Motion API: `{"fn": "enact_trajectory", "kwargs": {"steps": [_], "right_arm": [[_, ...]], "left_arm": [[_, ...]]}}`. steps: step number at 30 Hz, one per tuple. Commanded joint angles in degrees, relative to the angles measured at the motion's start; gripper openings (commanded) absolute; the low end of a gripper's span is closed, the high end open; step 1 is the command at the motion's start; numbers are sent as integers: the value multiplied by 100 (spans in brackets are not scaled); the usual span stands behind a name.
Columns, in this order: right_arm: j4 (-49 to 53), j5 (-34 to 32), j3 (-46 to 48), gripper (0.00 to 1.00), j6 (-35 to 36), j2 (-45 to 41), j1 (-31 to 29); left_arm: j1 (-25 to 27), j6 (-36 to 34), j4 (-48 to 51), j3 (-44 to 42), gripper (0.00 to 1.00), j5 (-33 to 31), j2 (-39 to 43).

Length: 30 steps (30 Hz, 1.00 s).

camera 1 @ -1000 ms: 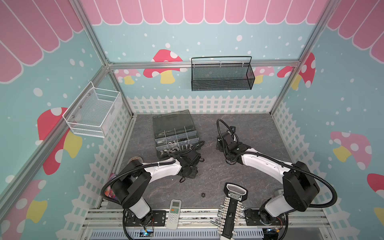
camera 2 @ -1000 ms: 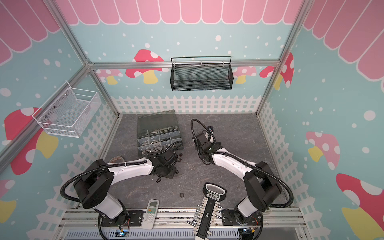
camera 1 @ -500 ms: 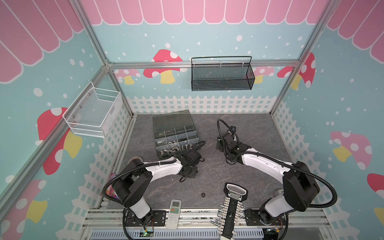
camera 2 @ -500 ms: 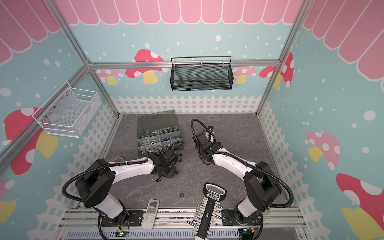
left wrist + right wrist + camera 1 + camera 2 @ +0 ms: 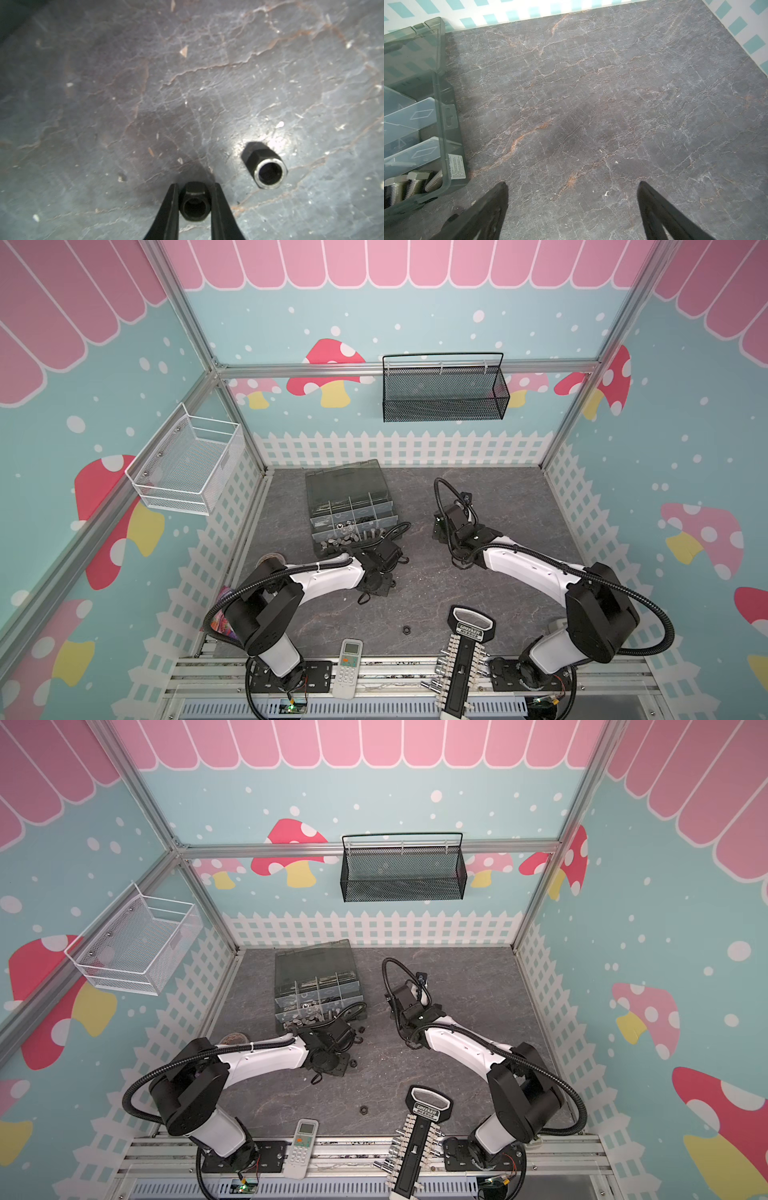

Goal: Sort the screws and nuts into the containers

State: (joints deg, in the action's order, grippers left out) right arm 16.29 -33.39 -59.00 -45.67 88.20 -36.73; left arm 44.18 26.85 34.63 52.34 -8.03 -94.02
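A white wire basket (image 5: 187, 464) hangs on the left wall. Right of it, at the far left of the grey tabletop (image 5: 498, 497), stands the organizer box (image 5: 314, 531), its smoky lid (image 5: 345, 481) open toward the far wall. Its compartments (image 5: 353, 516) hold bits of hardware. In the right wrist view, silver screws (image 5: 415, 185) lie in the near right corner one.

Just near of the box, the left arm bends down over the tabletop. The left wrist view shows the left hand (image 5: 195, 188) clamped on a black nut (image 5: 194, 207), one finger against each side. Whether the nut is off the surface I cannot tell. A second nut (image 5: 268, 170), also black, lies just beside it on the tabletop.

A loose nut (image 5: 407, 630) sits well apart toward the near edge, between a remote control (image 5: 350, 662) and a socket rack (image 5: 463, 659).

Right of the box, the right hand (image 5: 572, 185) hovers over bare tabletop, its fingers wide apart with nothing between them.
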Motion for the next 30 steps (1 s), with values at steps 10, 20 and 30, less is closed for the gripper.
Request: {"fn": "enact_trajectory", "kwargs": {"steps": [10,20,30], "right_arm": [[79,-18,90,98,-142,-270,34],[69,9,202,98,-107,-436,32],[68,67,314,98,-152,-534,35]], "left_arm": [[-894,-7,-49,409,20,-829,817],[-2234,-346,-466,926,19,-1319,934],[-3304,-400,-1085,1150,19,-981,432]]}}
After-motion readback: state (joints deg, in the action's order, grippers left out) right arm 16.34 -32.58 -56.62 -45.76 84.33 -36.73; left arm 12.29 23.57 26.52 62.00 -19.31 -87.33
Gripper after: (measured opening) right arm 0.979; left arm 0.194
